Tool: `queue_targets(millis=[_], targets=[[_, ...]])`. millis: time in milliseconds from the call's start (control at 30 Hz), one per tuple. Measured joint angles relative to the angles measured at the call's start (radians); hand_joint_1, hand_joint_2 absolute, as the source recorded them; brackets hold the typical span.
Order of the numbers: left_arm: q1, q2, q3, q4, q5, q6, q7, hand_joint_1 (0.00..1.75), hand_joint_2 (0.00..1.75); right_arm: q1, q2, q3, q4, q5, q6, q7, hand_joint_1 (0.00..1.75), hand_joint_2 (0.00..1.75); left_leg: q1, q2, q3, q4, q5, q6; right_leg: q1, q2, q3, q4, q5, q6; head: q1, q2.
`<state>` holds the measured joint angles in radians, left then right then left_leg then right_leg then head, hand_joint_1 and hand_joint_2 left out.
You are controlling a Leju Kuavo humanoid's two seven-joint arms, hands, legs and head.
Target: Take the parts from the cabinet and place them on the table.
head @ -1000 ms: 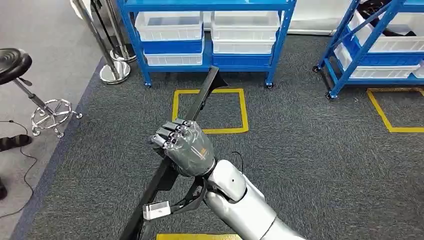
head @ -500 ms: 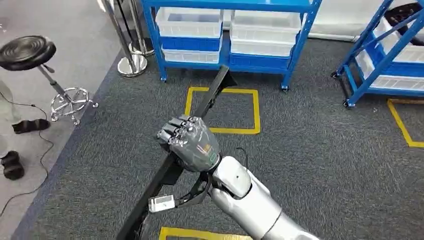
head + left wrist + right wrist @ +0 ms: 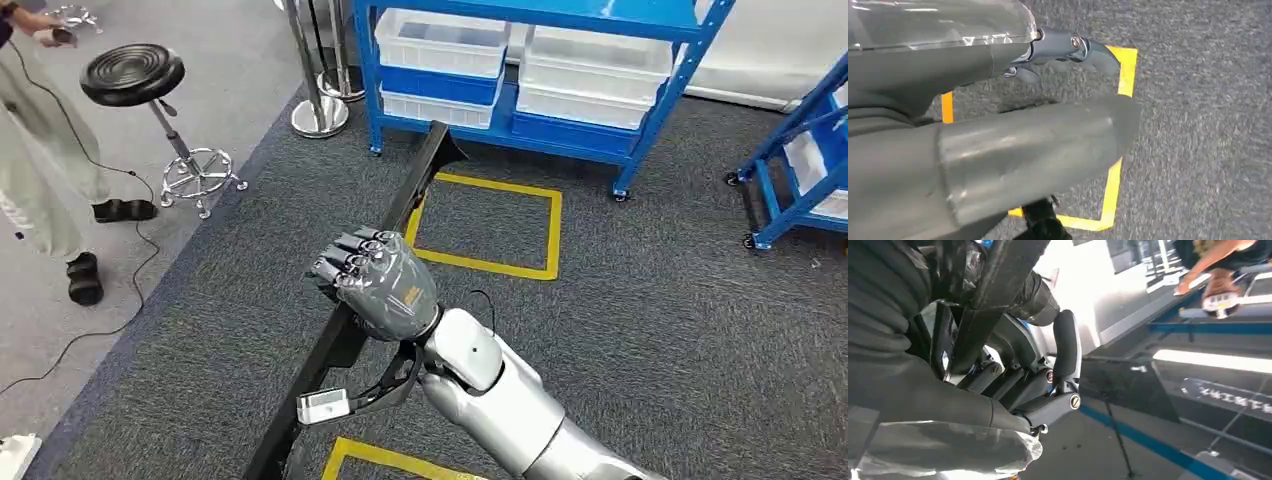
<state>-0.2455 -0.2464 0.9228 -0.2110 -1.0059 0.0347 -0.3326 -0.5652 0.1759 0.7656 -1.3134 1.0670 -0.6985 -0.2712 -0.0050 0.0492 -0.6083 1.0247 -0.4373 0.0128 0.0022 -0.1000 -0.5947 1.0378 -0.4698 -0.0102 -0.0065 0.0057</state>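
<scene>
Item: bar, one long black part, apparently rigid and flat-sided. You are carrying it in the right hand, slanted over the carpet, its far end pointing toward the blue rack and its near end running down past the wrist. The fingers are curling tight around it, roughly mid-length; in the right wrist view they are wrapping the bar closely.

Handling: it is probably stiff and moderately heavy, and so long that the ends are likely swinging wide when you turn. The surface looks smooth, so it may be prone to sliding through the grip. Near the middle seems the sound place to be holding it.

Left hand: you are looking at it close over the carpet and a yellow floor mark; whether its fingers are spread or closed, I cannot tell.

Surroundings: stool and a person standing to the left.
</scene>
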Motion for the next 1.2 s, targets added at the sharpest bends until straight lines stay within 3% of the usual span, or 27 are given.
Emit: queue_targets(millis=[67,100,133,167,233,267,333,367,400,433,467,567,600,633,667,733,767,800,833,867,900,933,967,1100,1133,1167,1200], targets=[[0.003,0.000,0.000,0.000,0.000,0.001,0.000,0.00,0.00,-0.002,0.000,0.003,0.000,0.000,0.000,0.000,1.75,1.75,0.004,-0.021,0.002,-0.009,0.006,0.010,0.003,-0.019,0.007,-0.004,-0.001,0.009,0.000,0.000],[0.006,-0.002,0.000,0.000,0.000,0.001,0.000,0.00,0.00,-0.003,-0.001,0.004,-0.002,0.000,0.000,0.000,1.75,1.75,0.013,-0.030,0.009,-0.018,0.013,0.015,-0.004,0.008,0.006,0.007,-0.012,0.018,0.000,0.000],[0.002,-0.003,0.000,0.000,0.000,0.001,0.000,0.00,0.00,-0.005,-0.001,0.005,-0.004,-0.001,0.000,0.000,1.75,1.75,0.014,-0.040,0.009,-0.021,0.016,0.020,-0.006,0.054,-0.010,0.038,-0.036,0.022,0.000,0.000],[0.000,-0.004,0.000,0.000,0.000,0.001,0.000,0.00,0.00,-0.007,-0.001,0.005,-0.005,-0.002,0.000,0.000,1.75,1.75,0.014,-0.046,0.006,-0.021,0.018,0.025,-0.007,0.079,-0.043,0.106,-0.074,0.024,0.001,0.000],[-0.002,-0.005,0.000,0.000,0.000,0.000,0.000,0.00,0.00,-0.006,-0.008,0.005,-0.005,-0.002,0.000,0.001,1.75,1.75,0.014,-0.071,0.003,-0.020,0.020,0.027,-0.008,0.092,-0.117,0.255,-0.136,0.028,0.000,0.000],[0.000,-0.005,0.000,0.000,-0.002,0.000,0.000,0.00,0.00,-0.005,-0.012,0.005,-0.005,-0.002,0.000,0.002,1.75,1.75,0.014,-0.084,0.002,-0.019,0.020,0.027,-0.008,0.094,-0.139,0.295,-0.140,0.029,0.000,0.000],[0.006,-0.005,0.000,0.000,-0.004,0.000,0.003,0.00,0.00,-0.005,-0.017,0.005,-0.005,-0.002,0.000,0.010,1.75,1.75,0.014,-0.109,0.001,-0.013,0.019,0.026,-0.010,0.096,-0.119,0.242,-0.083,0.028,0.000,0.000],[0.007,-0.005,-0.001,0.000,-0.009,0.000,0.006,0.00,0.00,-0.006,-0.019,0.005,-0.006,-0.002,0.000,0.014,1.75,1.75,0.014,-0.124,0.001,-0.009,0.018,0.024,-0.012,0.104,-0.081,0.161,-0.034,0.025,0.001,0.000],[0.007,-0.005,-0.003,0.000,-0.010,0.001,0.008,0.00,0.00,-0.006,-0.021,0.005,-0.008,0.000,0.000,0.016,1.75,1.75,0.014,-0.136,0.001,-0.005,0.016,0.021,-0.016,0.130,-0.039,0.072,0.010,0.022,0.000,0.000],[0.007,-0.006,-0.005,0.000,-0.011,0.002,0.009,0.00,0.00,-0.007,-0.024,0.005,-0.008,0.001,0.000,0.018,1.75,1.75,0.016,-0.146,-0.005,-0.002,0.014,0.016,-0.021,0.196,-0.015,0.025,0.004,0.016,0.000,0.000],[0.005,-0.007,-0.007,0.000,-0.012,0.003,0.010,0.00,0.00,-0.007,-0.026,0.005,-0.010,0.003,0.000,0.019,1.75,1.75,0.012,-0.159,-0.014,0.008,0.014,0.007,-0.024,0.205,-0.015,0.005,0.005,0.018,0.000,0.000],[0.011,-0.006,-0.008,0.000,-0.015,0.003,0.011,0.00,0.00,-0.006,-0.032,0.005,-0.012,0.014,0.000,0.024,1.75,1.75,0.022,-0.190,-0.023,-0.003,0.024,-0.016,-0.014,0.175,-0.014,0.008,0.007,0.007,0.000,0.000],[0.013,-0.004,-0.008,0.000,-0.018,0.005,0.013,0.00,0.00,-0.007,-0.032,0.005,-0.016,0.017,0.000,0.029,1.75,1.75,0.021,-0.182,-0.026,0.000,0.021,-0.019,-0.025,0.159,-0.010,-0.002,0.013,-0.001,0.000,0.000],[0.014,-0.004,-0.009,0.000,-0.019,0.005,0.013,0.00,0.00,-0.006,-0.032,0.005,-0.019,0.019,0.000,0.031,1.75,1.75,0.015,-0.122,-0.032,0.018,0.010,-0.025,-0.024,0.145,-0.005,-0.007,0.014,-0.006,-0.002,0.000],[0.011,-0.004,-0.010,0.000,-0.019,0.005,0.014,0.00,0.00,-0.007,-0.032,0.005,-0.023,0.019,0.000,0.033,1.75,1.75,0.016,-0.087,-0.055,0.066,-0.021,-0.029,-0.023,0.130,-0.003,-0.007,0.013,-0.016,-0.004,0.000],[0.007,-0.004,-0.013,0.000,-0.020,0.005,0.015,0.00,0.00,-0.005,-0.035,0.005,-0.024,0.019,0.000,0.034,1.75,1.75,0.020,-0.062,-0.129,0.218,-0.093,-0.036,-0.019,0.098,-0.004,-0.007,0.010,-0.020,-0.004,0.000],[0.008,-0.004,-0.015,0.000,-0.020,0.005,0.016,0.00,0.00,-0.004,-0.037,0.005,-0.024,0.020,0.000,0.033,1.75,1.75,0.022,-0.059,-0.159,0.280,-0.114,-0.039,-0.018,0.083,-0.004,-0.007,0.009,-0.020,-0.004,0.000],[0.012,-0.003,-0.016,0.000,-0.020,0.005,0.016,0.00,0.00,-0.002,-0.038,0.005,-0.024,0.021,0.000,0.034,1.75,1.75,0.024,-0.056,-0.172,0.307,-0.110,-0.042,-0.017,0.067,-0.004,-0.006,0.007,-0.019,-0.004,0.000],[0.014,-0.003,-0.016,0.000,-0.020,0.005,0.016,0.00,0.00,-0.002,-0.039,0.005,-0.024,0.021,0.000,0.034,1.75,1.75,0.025,-0.054,-0.157,0.279,-0.087,-0.042,-0.017,0.055,-0.003,-0.006,0.006,-0.018,-0.004,0.000],[0.014,-0.002,-0.016,0.000,-0.019,0.005,0.016,0.00,0.00,-0.002,-0.039,0.005,-0.025,0.021,0.000,0.034,1.75,1.75,0.026,-0.050,-0.118,0.207,-0.047,-0.041,-0.017,0.042,-0.002,-0.005,0.004,-0.016,-0.004,0.000],[0.013,-0.002,-0.016,0.000,-0.019,0.005,0.016,0.00,0.00,-0.003,-0.039,0.005,-0.025,0.021,0.000,0.034,1.75,1.75,0.025,-0.039,-0.066,0.113,-0.006,-0.038,-0.017,0.030,0.001,-0.004,0.002,-0.013,-0.004,0.000],[0.012,-0.001,-0.017,0.000,-0.019,0.005,0.016,0.00,0.00,-0.003,-0.039,0.005,-0.027,0.021,0.000,0.034,1.75,1.75,0.024,-0.013,-0.019,0.029,0.023,-0.033,-0.017,0.020,0.005,-0.003,-0.002,-0.009,-0.004,0.000],[0.009,-0.001,-0.018,0.000,-0.019,0.005,0.016,0.00,0.00,-0.003,-0.039,0.005,-0.029,0.021,0.000,0.034,1.75,1.75,0.010,0.019,-0.005,0.004,0.004,-0.023,-0.008,0.013,0.005,-0.003,-0.004,-0.003,-0.004,0.000],[0.013,-0.001,-0.018,0.000,-0.019,0.005,0.016,0.00,0.00,-0.004,-0.039,0.005,-0.031,0.021,0.000,0.034,1.75,1.75,0.008,-0.020,-0.013,-0.003,0.013,-0.001,-0.007,-0.018,0.015,-0.009,-0.005,0.017,-0.004,0.000],[0.015,-0.001,-0.018,0.000,-0.019,0.005,0.016,0.00,0.00,-0.005,-0.040,0.005,-0.034,0.021,0.000,0.034,1.75,1.75,0.019,-0.032,-0.003,-0.015,0.020,0.009,-0.014,-0.005,0.014,-0.003,-0.014,0.028,-0.004,0.000],[0.012,-0.001,-0.018,0.000,-0.020,0.005,0.016,0.00,0.00,-0.006,-0.040,0.005,-0.036,0.021,0.000,0.033,1.75,1.75,0.018,-0.041,-0.003,-0.016,0.021,0.014,-0.015,0.038,0.006,0.023,-0.035,0.029,-0.004,0.000],[0.010,-0.001,-0.018,0.000,-0.020,0.005,0.016,0.00,0.00,-0.006,-0.040,0.005,-0.038,0.021,0.000,0.034,1.75,1.75,0.018,-0.046,-0.005,-0.015,0.023,0.020,-0.017,0.066,-0.020,0.079,-0.071,0.030,-0.003,0.000]])
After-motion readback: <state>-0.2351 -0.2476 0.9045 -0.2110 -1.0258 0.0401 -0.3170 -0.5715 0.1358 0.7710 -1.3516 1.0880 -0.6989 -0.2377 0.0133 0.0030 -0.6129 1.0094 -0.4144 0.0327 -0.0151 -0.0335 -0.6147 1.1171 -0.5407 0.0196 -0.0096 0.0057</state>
